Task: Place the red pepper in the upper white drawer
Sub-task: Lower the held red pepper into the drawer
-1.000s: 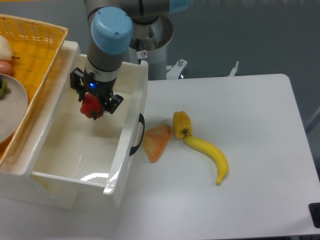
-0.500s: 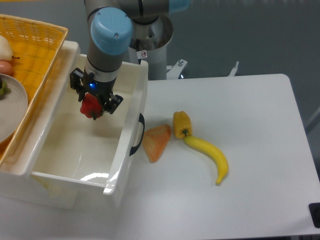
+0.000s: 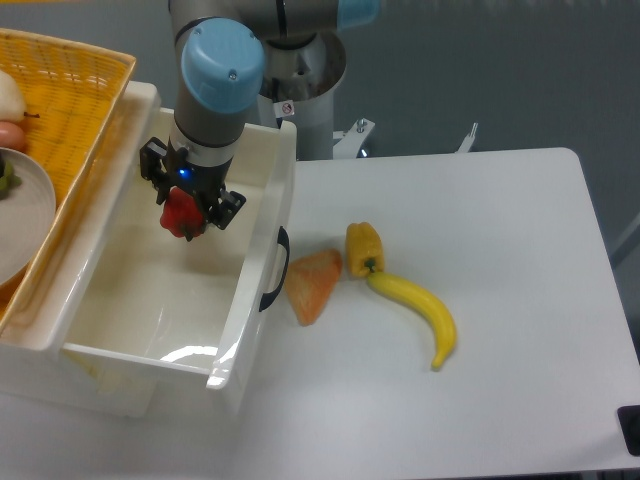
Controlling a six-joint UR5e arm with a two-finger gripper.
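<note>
The red pepper (image 3: 181, 213), small and glossy, is held pinched between the fingers (image 3: 226, 207) of the gripper (image 3: 190, 200), above the interior of the upper white drawer (image 3: 130, 300). One drawer is seen, glossy white with a dark curved handle (image 3: 275, 268) on its front; nothing is seen resting on its floor. Right of the drawer, on the tabletop (image 3: 500, 250), one orange wedge (image 3: 313, 283), one yellow pepper (image 3: 364, 247) and one banana (image 3: 420, 315) are counted. Left of the drawer, one yellow woven basket (image 3: 70, 110) is noted, holding a white plate (image 3: 22, 222).
</note>
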